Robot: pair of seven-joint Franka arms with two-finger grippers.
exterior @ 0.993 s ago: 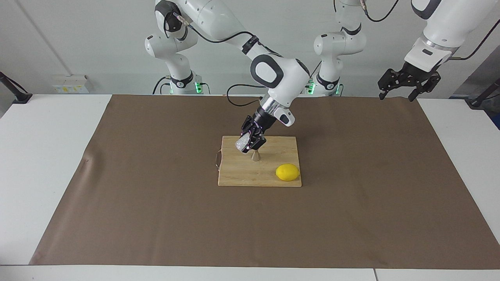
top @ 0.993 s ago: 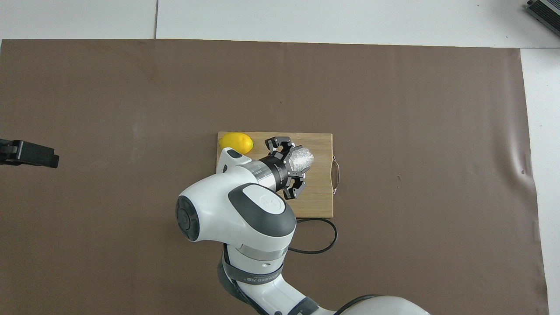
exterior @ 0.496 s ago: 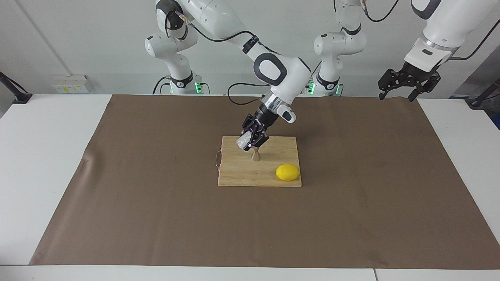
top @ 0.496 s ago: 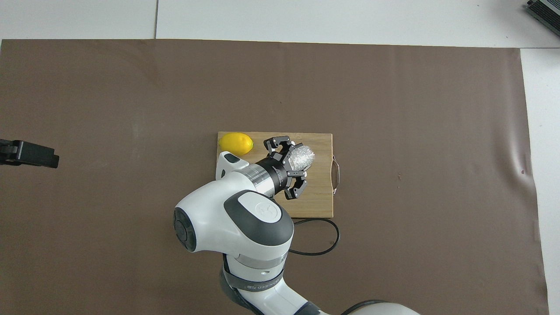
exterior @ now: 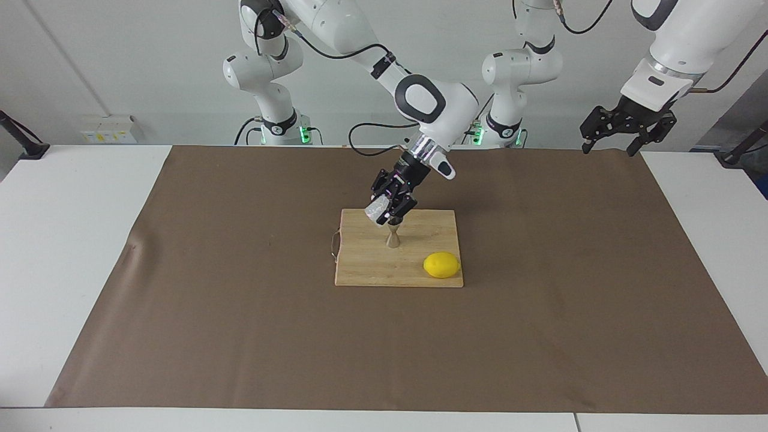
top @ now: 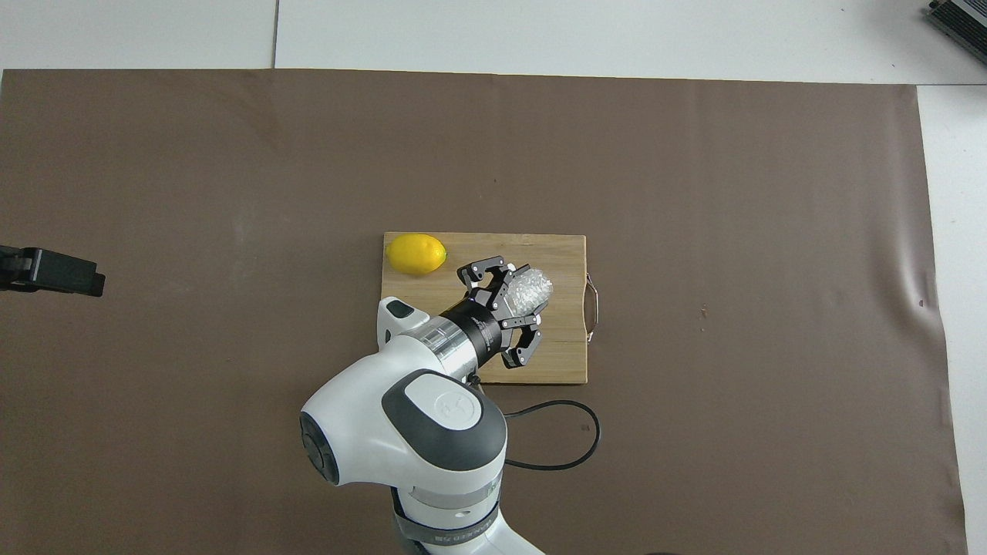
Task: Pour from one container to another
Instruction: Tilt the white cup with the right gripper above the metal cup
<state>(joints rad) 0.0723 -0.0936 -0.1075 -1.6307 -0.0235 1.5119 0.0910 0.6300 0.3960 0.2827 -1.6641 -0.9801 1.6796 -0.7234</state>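
Observation:
My right gripper [exterior: 385, 210] [top: 520, 294] is shut on the clear textured glass cup [exterior: 375, 210] [top: 529, 287] and holds it tilted on its side, mouth pointing toward the right arm's end of the table. It hangs just above the small hourglass steel jigger [exterior: 392, 236], which stands upright on the wooden cutting board [exterior: 366, 267] [top: 564, 253]. In the overhead view the gripper hides the jigger. My left gripper [exterior: 627, 129] [top: 48, 270] waits open and empty, raised over the mat's edge at the left arm's end.
A yellow lemon [exterior: 441, 264] [top: 416, 253] lies on the board's corner, farther from the robots than the jigger. A brown mat [exterior: 240, 330] covers the table. A black cable [top: 567, 451] hangs in a loop from the right arm.
The right gripper with the tilted cup has risen and drawn back toward the robots, uncovering more of the jigger. The left arm has not moved.

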